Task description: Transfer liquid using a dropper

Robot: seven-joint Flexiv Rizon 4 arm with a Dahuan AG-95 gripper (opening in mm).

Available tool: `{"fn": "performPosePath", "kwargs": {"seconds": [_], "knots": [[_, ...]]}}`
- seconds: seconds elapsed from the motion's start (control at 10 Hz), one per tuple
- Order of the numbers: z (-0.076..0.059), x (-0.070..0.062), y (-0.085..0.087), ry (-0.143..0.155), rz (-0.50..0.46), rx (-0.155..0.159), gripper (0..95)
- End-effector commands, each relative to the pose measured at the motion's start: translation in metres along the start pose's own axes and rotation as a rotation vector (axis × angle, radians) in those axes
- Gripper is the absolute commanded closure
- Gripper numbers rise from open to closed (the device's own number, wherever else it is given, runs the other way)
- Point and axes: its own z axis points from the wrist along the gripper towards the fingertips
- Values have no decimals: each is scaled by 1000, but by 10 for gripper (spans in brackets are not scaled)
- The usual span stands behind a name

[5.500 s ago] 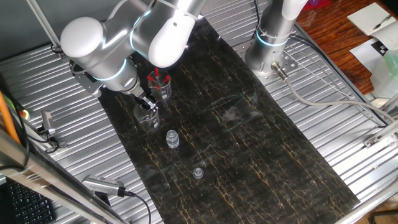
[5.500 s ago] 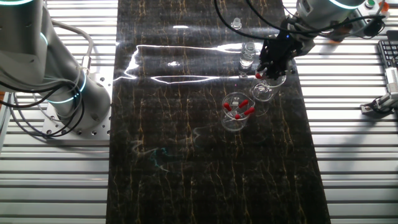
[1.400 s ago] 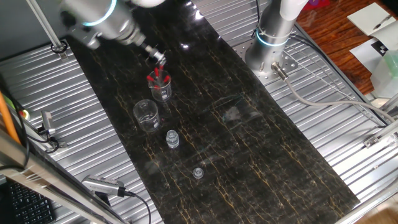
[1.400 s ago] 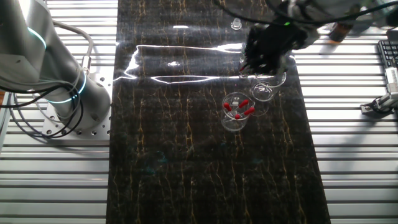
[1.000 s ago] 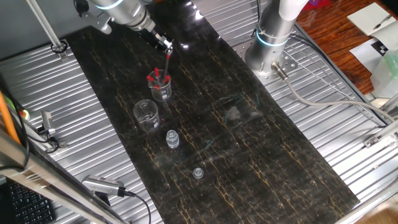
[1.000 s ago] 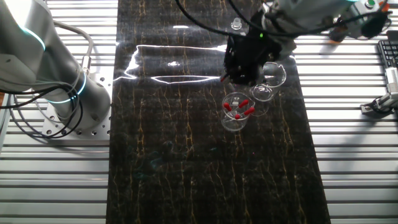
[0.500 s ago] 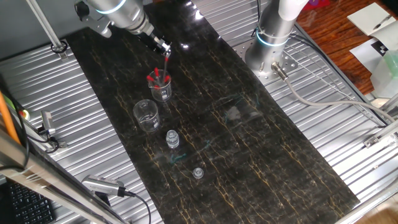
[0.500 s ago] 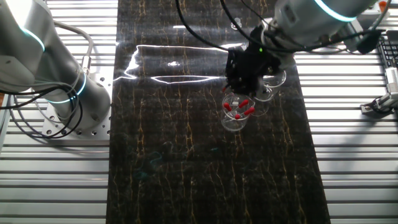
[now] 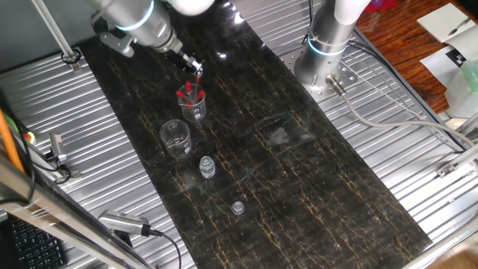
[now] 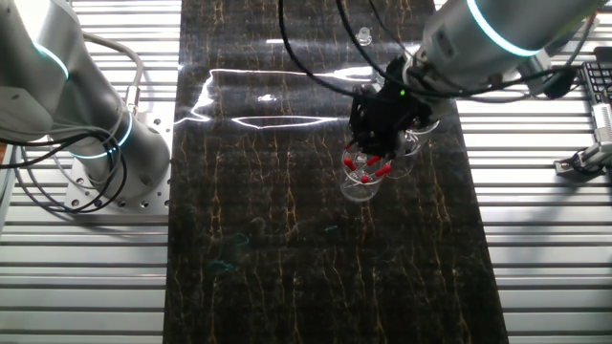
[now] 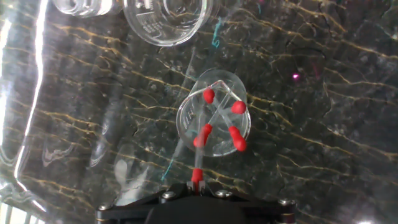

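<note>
My gripper (image 11: 197,186) is shut on the red bulb of a slim clear dropper (image 11: 198,160). The dropper points down at the near rim of a small clear beaker (image 11: 214,115) that holds several more red-bulbed droppers. In one fixed view the gripper (image 9: 196,69) hangs just above that beaker (image 9: 193,107). In the other fixed view the gripper (image 10: 371,143) is right over the beaker (image 10: 363,177). I cannot tell whether the dropper's tip is inside the beaker.
An empty larger beaker (image 9: 175,140) stands next to the dropper beaker; it also shows in the hand view (image 11: 166,18). A small ribbed vial (image 9: 207,167) and a small cap (image 9: 237,207) sit further along the dark mat. A second arm's base (image 9: 325,52) stands at the mat's far end.
The gripper came away from the empty beaker with the dropper, swung over the dropper beaker, and has come down closer to it in the last half second.
</note>
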Motion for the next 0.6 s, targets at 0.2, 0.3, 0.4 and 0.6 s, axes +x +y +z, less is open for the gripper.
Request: {"fn": "performPosePath", "kwargs": {"seconds": [0.2, 0.3, 0.4, 0.6], "knots": [[15, -12, -4, -2, -2, 0, 950], [17, -15, -4, -2, 0, 0, 950], [20, -17, -4, -2, 3, 0, 950], [22, -25, -3, -2, 11, 0, 950]]}}
